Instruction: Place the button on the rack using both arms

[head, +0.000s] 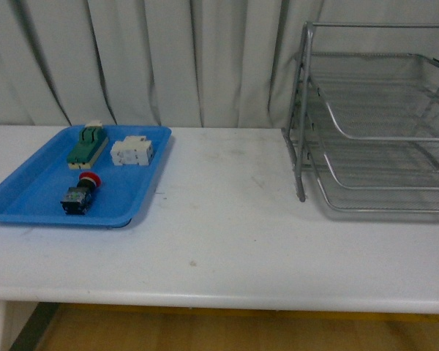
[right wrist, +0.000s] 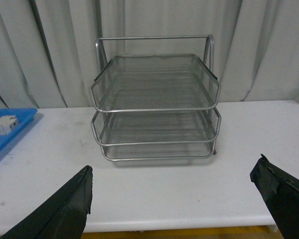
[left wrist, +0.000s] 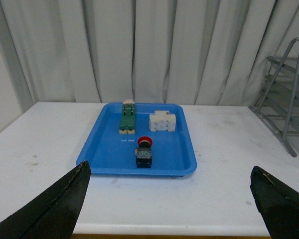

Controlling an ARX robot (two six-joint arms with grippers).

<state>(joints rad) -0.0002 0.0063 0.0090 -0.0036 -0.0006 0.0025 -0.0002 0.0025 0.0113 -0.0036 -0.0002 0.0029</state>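
Note:
The button (head: 80, 194) (left wrist: 143, 152), red cap on a dark body, lies in the front part of a blue tray (head: 29, 197) (left wrist: 107, 139) on the white table's left side. The silver wire rack (head: 373, 124) (right wrist: 154, 99) stands at the table's right side with its trays empty. Neither arm shows in the front view. My left gripper (left wrist: 172, 199) is open near the table's front edge, short of the tray, with nothing between its fingers. My right gripper (right wrist: 174, 199) is open too, empty, facing the rack from near the front edge.
A green-and-cream switch block (head: 88, 144) (left wrist: 127, 119) and a white terminal block (head: 132, 151) (left wrist: 162, 121) lie at the back of the blue tray. Grey curtains (head: 168, 58) hang behind the table. Bare tabletop (head: 227, 212) lies between tray and rack.

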